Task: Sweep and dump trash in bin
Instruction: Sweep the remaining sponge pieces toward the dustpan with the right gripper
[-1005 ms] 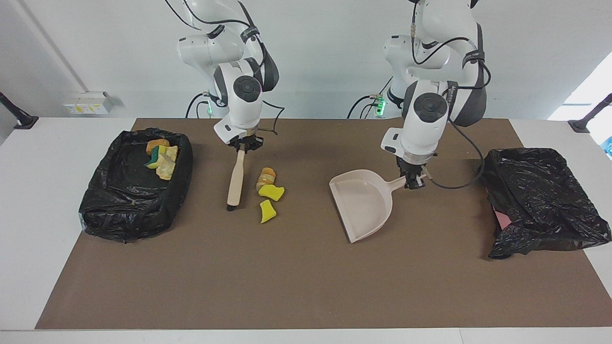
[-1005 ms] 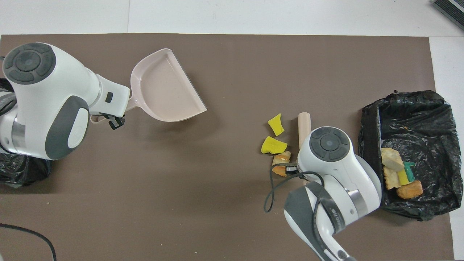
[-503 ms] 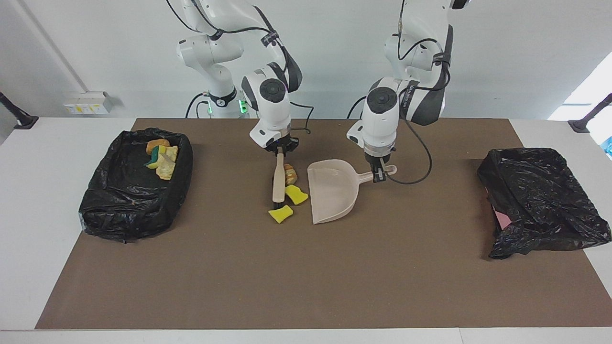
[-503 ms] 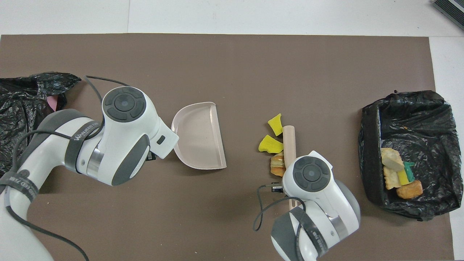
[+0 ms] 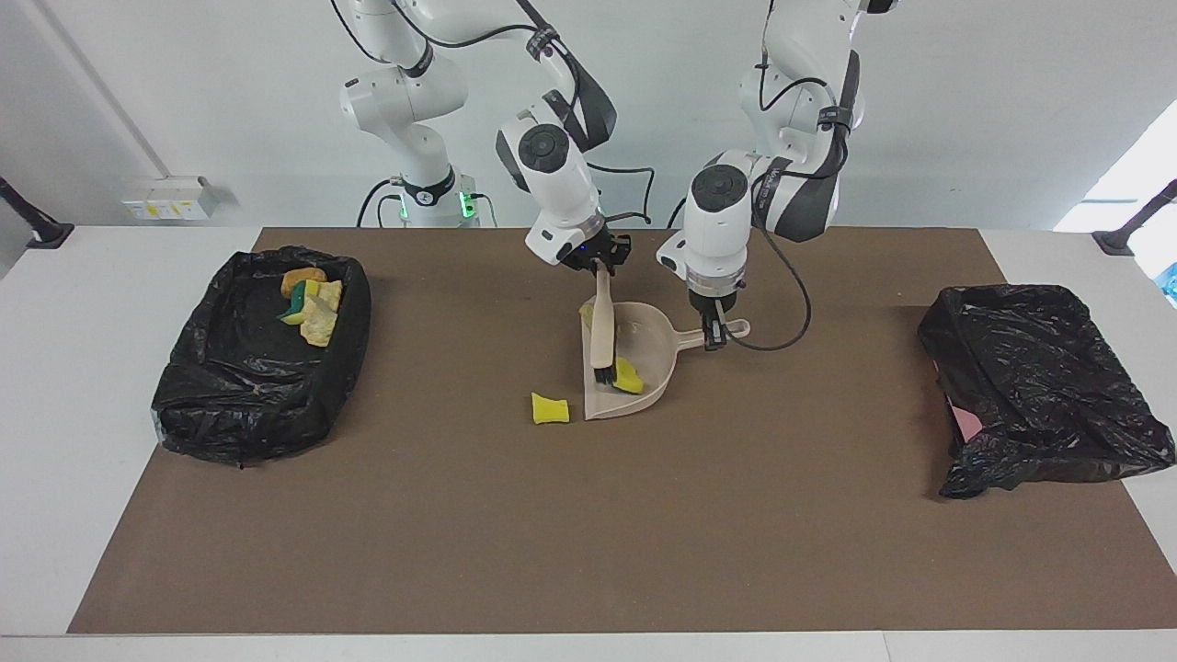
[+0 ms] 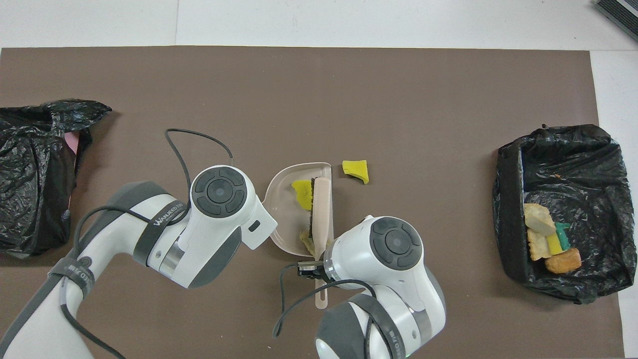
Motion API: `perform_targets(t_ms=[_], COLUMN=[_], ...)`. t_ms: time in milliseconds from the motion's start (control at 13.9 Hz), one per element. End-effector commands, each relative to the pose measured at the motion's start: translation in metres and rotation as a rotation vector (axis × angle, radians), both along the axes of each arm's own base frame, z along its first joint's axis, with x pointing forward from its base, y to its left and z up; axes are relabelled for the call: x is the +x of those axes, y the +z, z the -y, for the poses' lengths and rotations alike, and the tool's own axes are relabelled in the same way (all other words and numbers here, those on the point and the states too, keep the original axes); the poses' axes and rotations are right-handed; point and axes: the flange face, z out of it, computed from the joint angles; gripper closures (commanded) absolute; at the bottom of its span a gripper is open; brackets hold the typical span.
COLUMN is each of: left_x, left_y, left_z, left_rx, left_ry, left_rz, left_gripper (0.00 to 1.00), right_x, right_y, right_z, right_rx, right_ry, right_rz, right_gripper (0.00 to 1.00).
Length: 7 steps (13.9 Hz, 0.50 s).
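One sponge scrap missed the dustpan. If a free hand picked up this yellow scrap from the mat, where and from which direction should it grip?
Probably from straight above, across the narrow middle of the yellow scrap: it lies flat beside the dustpan mouth, so only its side edges offer grip.

Brown mat (image 5: 588, 533) covering the white table (image 5: 55, 441) across the frame; crumpled black bag (image 5: 1044, 391) at middle right; white socket box (image 5: 170, 198) on the wall, upper left
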Motion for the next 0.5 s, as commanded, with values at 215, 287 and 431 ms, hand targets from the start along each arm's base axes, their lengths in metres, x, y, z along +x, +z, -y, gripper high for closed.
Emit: perform_targets(t_ms=[215, 287, 431], left_x=[-0.009, -0.009, -0.01], left_y=[-0.001, -0.001, -0.001], left_z=[-0.006, -0.006, -0.006], left_rx=[-0.009, -0.008, -0.005], left_ry=[0.005, 0.019, 0.077], left_rz=[0.01, 0.011, 0.011], left_gripper=[1.0, 1.0, 1.0], right_x=[0.075, 0.091, 0.117], right_y=[0.025, 0.015, -0.004], right_z=[0.114, 0.131, 0.145], right_rx=[-0.26, -0.286, -0.373], right_ry=[0.171, 0.231, 0.31], right_rz=[0.086, 0.09, 0.102], right_gripper=[1.0, 1.0, 1.0])
